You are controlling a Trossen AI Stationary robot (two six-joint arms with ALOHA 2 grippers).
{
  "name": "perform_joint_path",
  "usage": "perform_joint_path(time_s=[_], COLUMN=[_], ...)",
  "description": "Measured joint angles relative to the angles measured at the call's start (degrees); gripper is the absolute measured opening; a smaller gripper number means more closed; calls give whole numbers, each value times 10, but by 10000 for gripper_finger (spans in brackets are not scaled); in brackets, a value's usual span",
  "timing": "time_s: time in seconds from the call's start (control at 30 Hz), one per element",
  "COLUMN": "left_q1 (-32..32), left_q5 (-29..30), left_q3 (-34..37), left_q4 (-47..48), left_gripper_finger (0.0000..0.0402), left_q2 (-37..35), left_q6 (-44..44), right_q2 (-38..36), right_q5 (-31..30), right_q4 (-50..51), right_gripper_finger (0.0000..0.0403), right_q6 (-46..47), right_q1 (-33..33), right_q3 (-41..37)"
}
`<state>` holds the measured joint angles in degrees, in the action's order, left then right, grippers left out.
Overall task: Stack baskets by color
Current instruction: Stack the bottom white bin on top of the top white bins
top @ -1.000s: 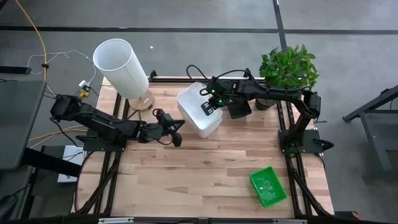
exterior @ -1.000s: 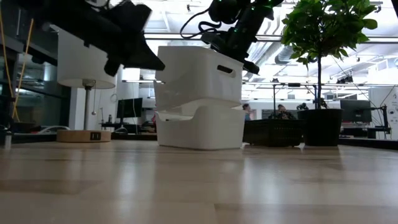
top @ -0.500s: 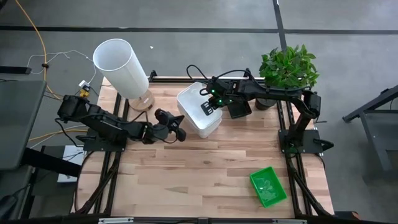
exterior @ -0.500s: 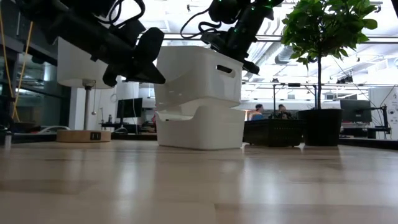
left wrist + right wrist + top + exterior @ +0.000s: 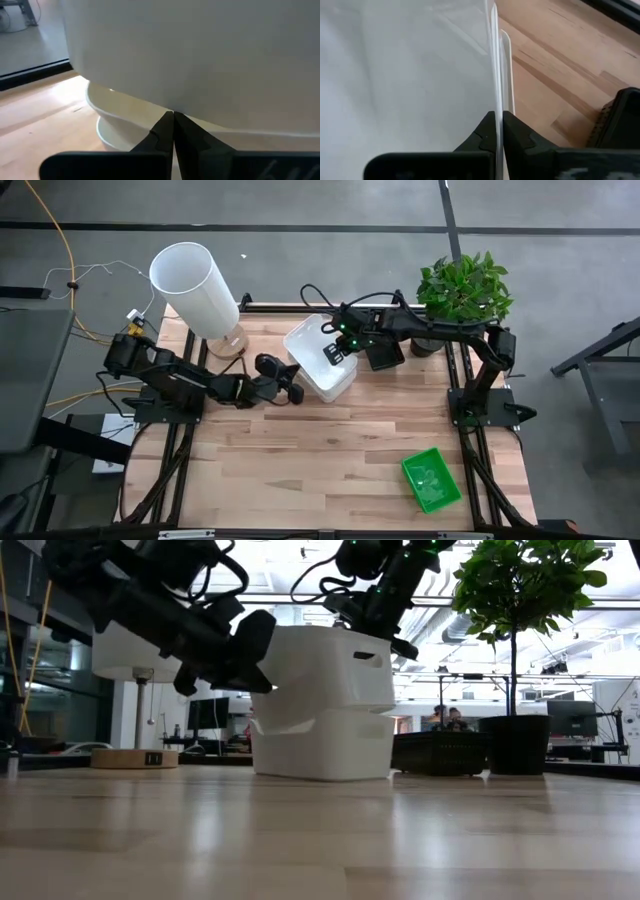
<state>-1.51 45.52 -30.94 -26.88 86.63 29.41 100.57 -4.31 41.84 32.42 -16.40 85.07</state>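
A pale wooden table [image 5: 330,450] stands on a grey floor, and the low view looks across it into a bright open room with ceiling lights and screens. At the far middle of the table two white baskets sit nested — the lower white basket [image 5: 320,748] rests on the wood, and the upper white basket [image 5: 335,670] sits tilted in it, not fully seated. The right gripper [image 5: 334,350] reaches in from the right and is clenched on the upper basket's right-hand rim; its wrist view shows the thin white wall pinched between the two dark fingers [image 5: 487,131]. The left gripper [image 5: 294,392] comes in from the left with its fingers pressed together, tips touching the upper basket's left wall just above the lower basket's rim, holding nothing. A black basket [image 5: 384,355] lies just right of the white pair, beside the potted plant [image 5: 464,288] at the far right. A green basket [image 5: 431,479] lies alone at the near right. A tall white cylinder [image 5: 194,288] stands at the far left.
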Motion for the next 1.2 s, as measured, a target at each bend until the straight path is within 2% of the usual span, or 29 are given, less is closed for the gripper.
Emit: perform_joint_path(time_s=[0.9, 1.03, 1.2], left_q1=[24, 24, 24], left_q5=[-1, -1, 0], left_q3=[0, 0, 0], left_q4=[5, 14, 18], left_gripper_finger=[0, 0, 0], left_q2=[0, -21, -74], left_q6=[-112, -125, -187], right_q2=[0, 0, 0], right_q5=[60, 61, 63], right_q4=[-48, -49, -82], right_gripper_finger=[0, 0, 0], right_q6=[50, 49, 52], right_q1=[-13, -13, -14], right_q3=[0, 0, 0])
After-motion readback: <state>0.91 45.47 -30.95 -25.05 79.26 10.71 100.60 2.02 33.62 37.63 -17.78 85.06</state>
